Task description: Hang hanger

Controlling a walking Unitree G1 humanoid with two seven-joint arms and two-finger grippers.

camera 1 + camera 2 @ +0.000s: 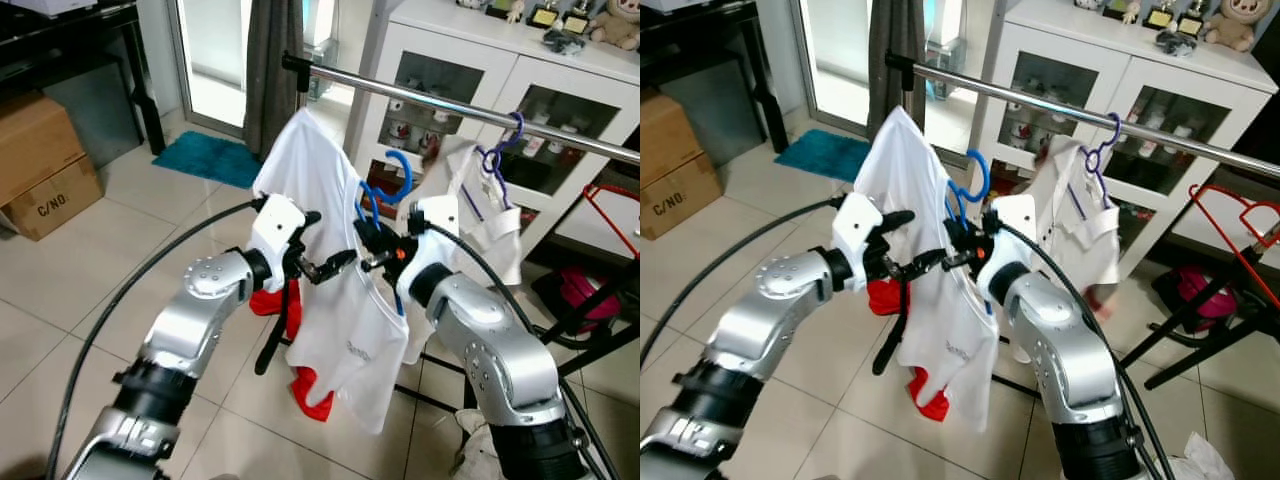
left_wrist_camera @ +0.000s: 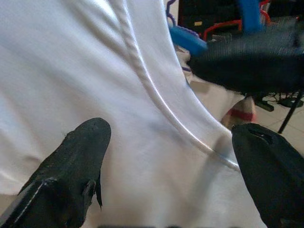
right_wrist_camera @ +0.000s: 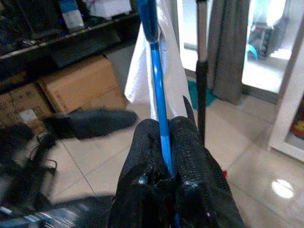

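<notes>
A blue hanger (image 1: pixel 399 176) carries a white T-shirt (image 1: pixel 322 290) in front of me, its hook just below the chrome rail (image 1: pixel 450 104). My right gripper (image 3: pixel 164 142) is shut on the hanger's thin blue bar (image 3: pixel 159 104), close under the hook. In the left eye view that right gripper (image 1: pixel 372 243) sits at the shirt's collar. My left gripper (image 1: pixel 330 266) is open, its fingers (image 2: pixel 80 161) spread in front of the white T-shirt (image 2: pixel 95 71) near the neckline seam.
A purple hanger (image 1: pixel 500 146) with a white garment hangs on the rail to the right. Behind stands a white glass-door cabinet (image 1: pixel 455 60). A red hanger (image 1: pixel 612 215) is at far right, a cardboard box (image 1: pixel 40 165) at left, red cloth (image 1: pixel 314 392) beneath the shirt.
</notes>
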